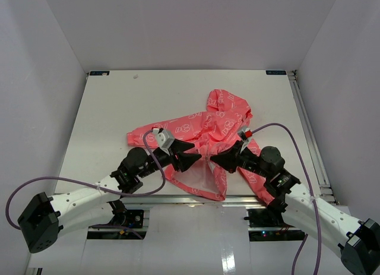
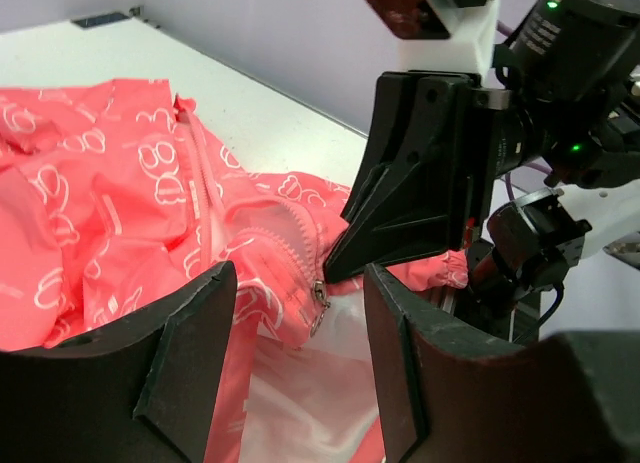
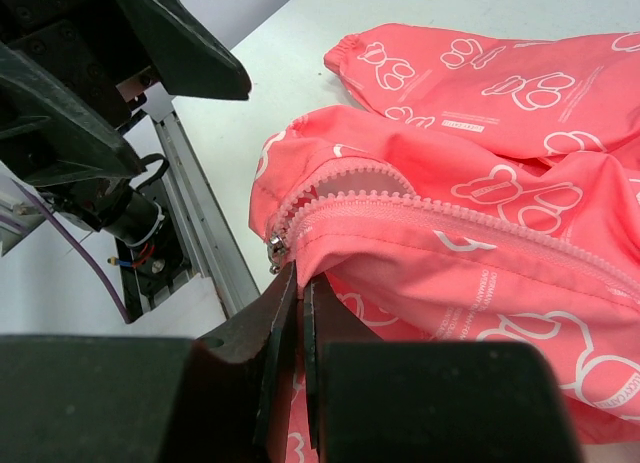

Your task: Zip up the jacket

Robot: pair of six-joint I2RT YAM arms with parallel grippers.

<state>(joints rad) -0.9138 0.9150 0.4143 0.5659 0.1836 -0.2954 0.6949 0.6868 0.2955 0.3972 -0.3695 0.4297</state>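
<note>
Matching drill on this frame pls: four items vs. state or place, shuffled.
1 left pincer
2 right pincer
3 zipper slider
4 hood

A shut on the jacket at its near edge
B far end of the jacket
C open
D just beside the right pincer's tips

Pairs: 1-C, 2-A, 3-D, 4-B

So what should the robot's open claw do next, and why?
Probably close the left gripper on the zipper slider. The slider sits just ahead of its open jaws near the bottom of the zip, and the right gripper pinches the jacket just beside it.
</note>
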